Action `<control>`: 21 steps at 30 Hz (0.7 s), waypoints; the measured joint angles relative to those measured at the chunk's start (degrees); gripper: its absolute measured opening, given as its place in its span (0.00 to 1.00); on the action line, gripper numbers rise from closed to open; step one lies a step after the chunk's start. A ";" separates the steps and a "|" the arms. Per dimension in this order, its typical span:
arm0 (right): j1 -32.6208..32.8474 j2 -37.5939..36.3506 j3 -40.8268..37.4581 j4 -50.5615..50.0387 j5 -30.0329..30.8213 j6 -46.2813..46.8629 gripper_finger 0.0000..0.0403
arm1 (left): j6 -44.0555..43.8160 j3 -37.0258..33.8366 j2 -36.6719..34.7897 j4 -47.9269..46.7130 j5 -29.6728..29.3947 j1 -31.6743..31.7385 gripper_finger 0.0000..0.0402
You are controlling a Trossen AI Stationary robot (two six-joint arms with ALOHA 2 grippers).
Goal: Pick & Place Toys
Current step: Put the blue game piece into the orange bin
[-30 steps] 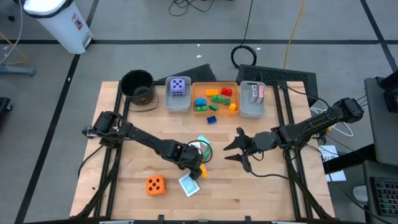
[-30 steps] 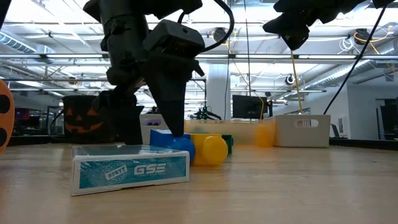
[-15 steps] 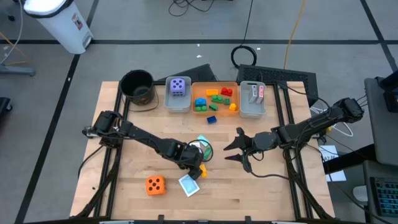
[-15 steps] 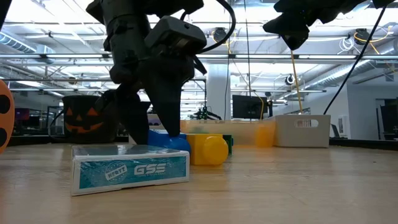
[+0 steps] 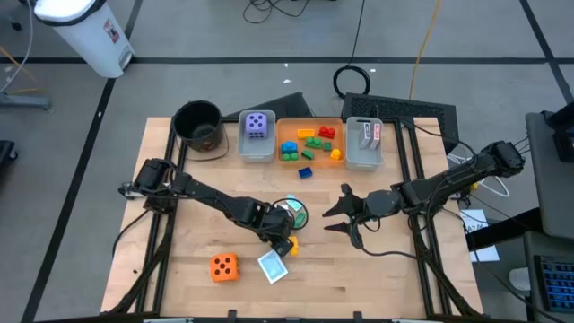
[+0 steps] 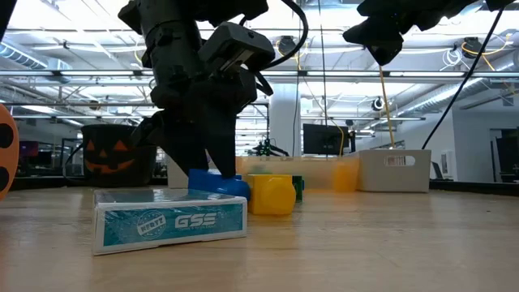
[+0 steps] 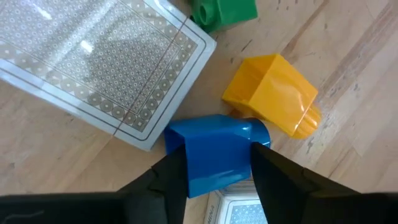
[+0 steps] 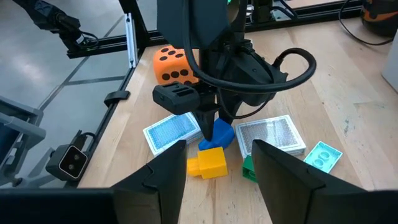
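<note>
The left hand [image 7: 214, 163] is down on the wooden surface [image 5: 377, 269] with its two fingers [image 7: 176, 177] pressed against opposite sides of a blue brick [image 7: 217, 152], grasping it. In the low view the blue brick [image 6: 217, 183] sits right at the surface under the fingers; whether it has lifted clear cannot be told. Taking the blue brick as the landmark: a yellow brick [image 7: 272, 102] lies just beside it, close enough that contact cannot be ruled out. A green brick [image 7: 224, 10] lies a little beyond the yellow one. A patterned card pack [image 7: 102, 59] lies flat beside the blue brick, its corner almost at the brick. A teal card pack [image 6: 170, 221] sits near it on the other side. An orange die [image 5: 224, 266] rests well apart, toward the surface's near edge.

The right hand [image 5: 343, 214] hovers above the surface, well apart from the blue brick, its fingers spread and grasping nothing.

Counts: two dice, one orange on the surface and one purple die [image 5: 257, 125] in a grey bin [image 5: 243, 149]. Three bricks lie loose around the left hand, and one more blue brick [image 5: 306, 172] sits by an orange bin [image 5: 283, 125] of several bricks. A second grey bin [image 5: 351, 158] holds upright cards. One round black pot [image 5: 198, 124] stands beside the bins.
</note>
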 joint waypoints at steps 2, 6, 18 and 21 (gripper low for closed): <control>0.00 0.00 0.00 -0.04 0.00 0.00 0.42 | -0.09 0.00 0.00 0.00 0.93 0.37 0.39; -0.01 0.00 0.00 -0.68 0.00 -0.02 0.42 | 0.10 0.00 0.00 -0.11 3.19 1.21 0.38; -0.02 0.02 0.00 -0.57 -0.01 -1.51 0.42 | 3.45 -0.20 -4.45 -1.66 6.59 4.63 0.38; -0.04 0.02 0.00 0.08 -0.02 -1.90 0.42 | 4.08 -0.15 -6.91 -1.87 6.71 5.61 0.38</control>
